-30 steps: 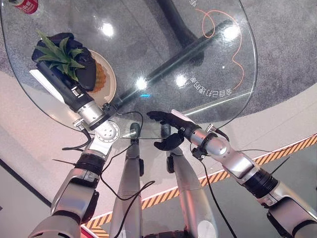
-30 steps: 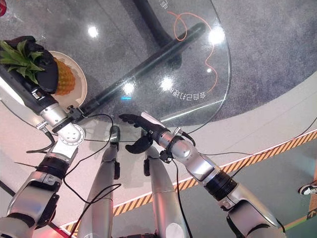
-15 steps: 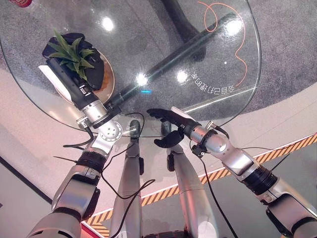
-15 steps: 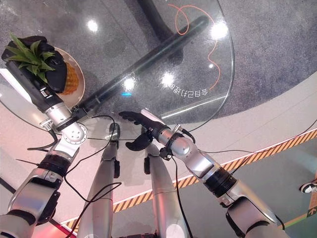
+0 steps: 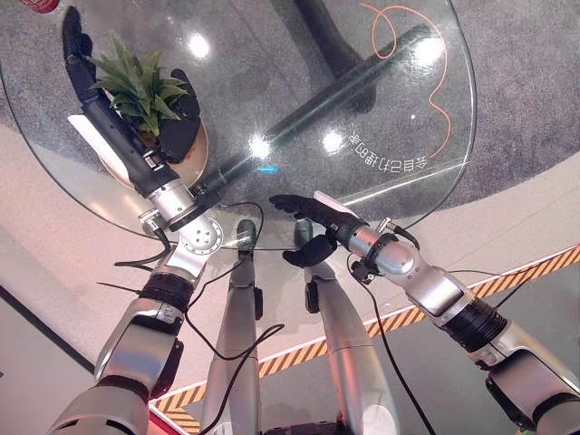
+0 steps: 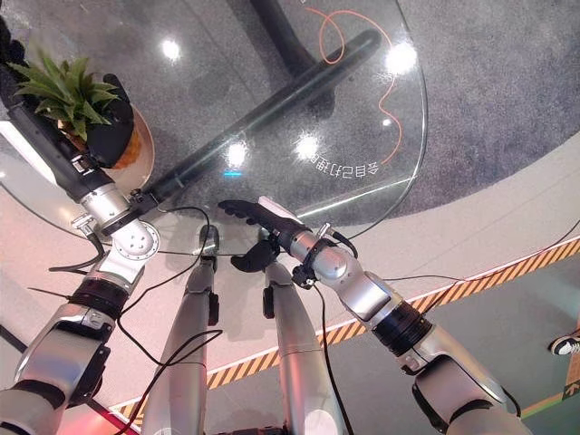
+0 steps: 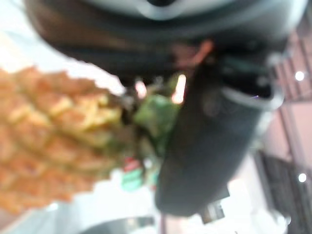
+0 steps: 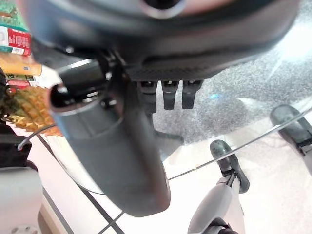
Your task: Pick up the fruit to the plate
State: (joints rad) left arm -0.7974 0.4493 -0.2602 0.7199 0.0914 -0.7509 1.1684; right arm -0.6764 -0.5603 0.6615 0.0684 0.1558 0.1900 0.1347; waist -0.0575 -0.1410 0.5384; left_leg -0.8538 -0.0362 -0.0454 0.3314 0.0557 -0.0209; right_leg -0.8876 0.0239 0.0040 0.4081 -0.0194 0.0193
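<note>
1. The pineapple [image 5: 149, 95] is a rough, orange-brown fruit with a diamond-patterned rind and a crown of stiff, pointed green leaves; in the left wrist view its scaly skin [image 7: 53, 146] shows close up.
2. It sits on a round, cream-coloured plate [image 5: 198, 156] at the far left of a round glass table [image 5: 435, 181], whose clear, glossy top throws back bright ceiling lights.
3. The crown points up toward the camera and hides most of the fruit's body, so its long axis appears to stand roughly upright on the plate.
4. The left hand [image 5: 172, 122], dark and matte, is at the pineapple: its fingers [image 5: 77, 45] stand straight and spread on one side of the crown and the thumb lies on the other, so the hand is open about the fruit rather than clasped on it.
5. The right hand [image 5: 313, 217] hovers at the table's near edge, well apart from the plate, fingers extended and relaxed, holding nothing.
6. Through the glass show a grey speckled carpet and the table's dark tubular base [image 5: 344, 86], and a thin orange line is printed on the glass top.
7. A red can [image 5: 41, 4] stands at the far left edge of the table.
8. A black-and-orange striped tape [image 5: 507, 281] runs across the pale floor near the robot.
</note>
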